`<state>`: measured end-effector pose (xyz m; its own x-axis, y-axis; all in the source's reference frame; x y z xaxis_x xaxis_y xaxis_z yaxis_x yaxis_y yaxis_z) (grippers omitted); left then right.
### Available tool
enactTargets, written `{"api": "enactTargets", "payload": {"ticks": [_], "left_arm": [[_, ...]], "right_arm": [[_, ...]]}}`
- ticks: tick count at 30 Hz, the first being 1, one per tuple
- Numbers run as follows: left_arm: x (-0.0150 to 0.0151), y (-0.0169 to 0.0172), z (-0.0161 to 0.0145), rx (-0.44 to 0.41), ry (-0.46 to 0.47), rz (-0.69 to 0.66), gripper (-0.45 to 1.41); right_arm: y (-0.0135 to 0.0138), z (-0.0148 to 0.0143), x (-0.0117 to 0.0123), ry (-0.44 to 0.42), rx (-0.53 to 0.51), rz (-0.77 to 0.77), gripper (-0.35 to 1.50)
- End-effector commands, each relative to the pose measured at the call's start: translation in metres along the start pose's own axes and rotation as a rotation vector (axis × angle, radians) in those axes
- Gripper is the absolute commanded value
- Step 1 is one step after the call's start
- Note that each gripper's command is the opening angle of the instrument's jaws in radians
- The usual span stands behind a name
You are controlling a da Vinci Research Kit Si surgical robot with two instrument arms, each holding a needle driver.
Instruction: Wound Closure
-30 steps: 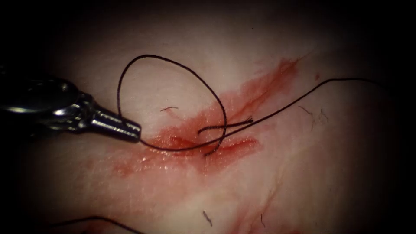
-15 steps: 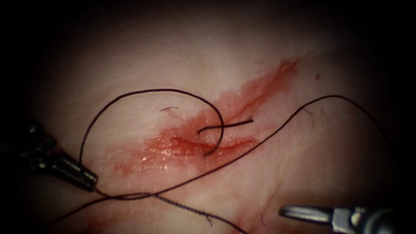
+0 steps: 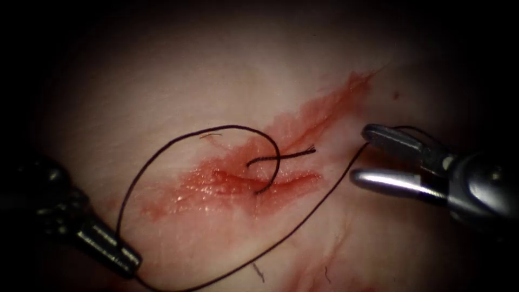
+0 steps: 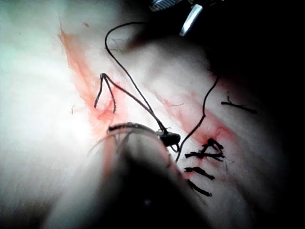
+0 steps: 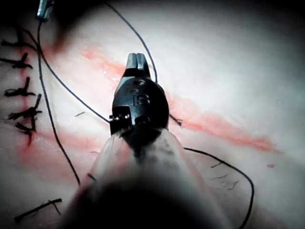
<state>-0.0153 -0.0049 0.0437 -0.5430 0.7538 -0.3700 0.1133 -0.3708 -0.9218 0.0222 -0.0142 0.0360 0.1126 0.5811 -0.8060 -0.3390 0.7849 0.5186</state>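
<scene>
Pale tissue (image 3: pixel 227 70) w/ red fluid (image 3: pixel 232 181) round the cut (image 3: pixel 259 178). Thread (image 3: pixel 162 154) loops from the cut to left tool (image 3: pixel 127 262), jaws closed on it low-left. Since 0.5 s ago right tool (image 3: pixel 363 153) has come up beside the thread right of the cut, jaws parted, holding nothing; loop has tightened. Needle: can't tell where. Wrist views add finished stitches (image 4: pixel 202 164).

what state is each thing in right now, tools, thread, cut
left tool: jaws shut on the thread.
right tool: jaws open, holding nothing, right of the cut.
thread: looped slack over the cut, one short end free.
cut: wet with red fluid.
</scene>
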Motion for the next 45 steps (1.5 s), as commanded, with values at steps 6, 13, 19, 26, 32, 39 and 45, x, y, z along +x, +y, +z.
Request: {"api": "enactTargets", "payload": {"ticks": [6, 13, 19, 26, 32, 39, 45], "left_arm": [[0.0002, 0.0004, 0.0013, -0.040, 0.025, 0.002, -0.45], [0.0001, 0.0032, 0.0027, -0.091, -0.037, 0.002, -0.45], [0.0007, 0.0050, 0.0033, -0.131, -0.061, 0.012, -0.45], [0.0009, 0.0046, 0.0032, -0.104, -0.072, 0.018, -0.45], [0.0009, 0.0041, 0.0030, -0.092, -0.064, 0.016, -0.45], [0.0010, 0.0036, 0.0021, -0.065, -0.056, 0.028, -0.45], [0.0008, 0.0018, 0.0004, 0.040, -0.057, 0.037, -0.45]], "right_arm": [[0.0004, 0.0041, -0.0018, -0.040, 0.004, -0.020, -0.35], [0.0035, 0.0071, -0.0044, -0.037, -0.040, -0.181, -0.35], [0.0063, 0.0095, -0.0052, -0.017, -0.060, -0.252, -0.35], [0.0053, 0.0123, -0.0083, 0.000, 0.215, -0.373, -0.35], [0.0024, 0.0144, -0.0104, 0.003, 0.326, -0.433, -0.35], [0.0009, 0.0147, -0.0110, 0.000, 0.641, -0.514, -0.35], [0.0000, 0.0145, -0.0108, 0.071, 0.804, -0.531, -0.35]]}}
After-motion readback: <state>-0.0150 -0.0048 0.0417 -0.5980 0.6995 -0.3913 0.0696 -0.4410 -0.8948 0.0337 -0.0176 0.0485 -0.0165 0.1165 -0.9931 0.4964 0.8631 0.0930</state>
